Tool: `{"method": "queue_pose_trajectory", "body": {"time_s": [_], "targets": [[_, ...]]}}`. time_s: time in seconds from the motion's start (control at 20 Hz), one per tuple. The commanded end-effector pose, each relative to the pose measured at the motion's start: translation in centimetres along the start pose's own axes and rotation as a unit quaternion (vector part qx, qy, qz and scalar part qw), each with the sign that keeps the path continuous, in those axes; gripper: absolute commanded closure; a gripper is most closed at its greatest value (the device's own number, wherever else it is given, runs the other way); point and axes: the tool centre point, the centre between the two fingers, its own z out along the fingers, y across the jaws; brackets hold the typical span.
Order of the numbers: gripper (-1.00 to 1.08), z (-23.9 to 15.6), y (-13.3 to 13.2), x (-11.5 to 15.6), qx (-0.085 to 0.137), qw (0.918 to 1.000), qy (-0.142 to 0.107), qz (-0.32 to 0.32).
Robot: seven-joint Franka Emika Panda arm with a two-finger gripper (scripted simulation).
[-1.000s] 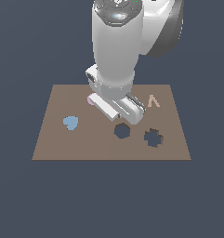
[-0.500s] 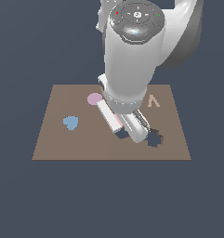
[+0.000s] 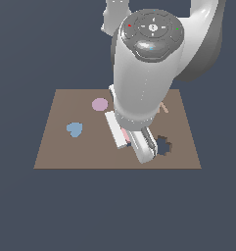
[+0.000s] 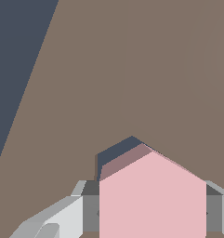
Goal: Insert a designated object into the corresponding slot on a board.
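Flat even simulator light, sharp renders, no glare

Counts on the table
One board, one pink hexagon, one lilac disc, one blue heart, two holes seen.

The arm is big, round and mostly white, like a fat smooth tube; behind it sits a darker grey rounded part; the arm's end has a dark grey round cap with rings on it; on the cap are tiny dots, one red, one green and one blue; a small white circle mark sits in the cap's middle; lower down the arm gets thinner and ends in a white blocky hand part; the gripper has light grey fingers with flat sides and slanted edges, with darker grey inner faces.
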Motion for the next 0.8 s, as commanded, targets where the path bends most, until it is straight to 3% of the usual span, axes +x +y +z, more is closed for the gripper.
{"method": "queue_pose_trajectory", "body": {"time_s": [0.0, 0.65, 0.7, 0.75], "targets": [[1.08, 0.0, -0.4, 0.1, 0.0, 0.9999, 0.0, 0.01], [1.08, 1.0, -0.6, 0.3, 0.0, 0.9999, 0.0, 0.017], [-0.92, 1.0, -0.6, 0.3, 0.0, 0.9999, 0.0, 0.017], [-0.92, 1.0, -0.6, 0.3, 0.0, 0.9999, 0.0, 0.017]]}}
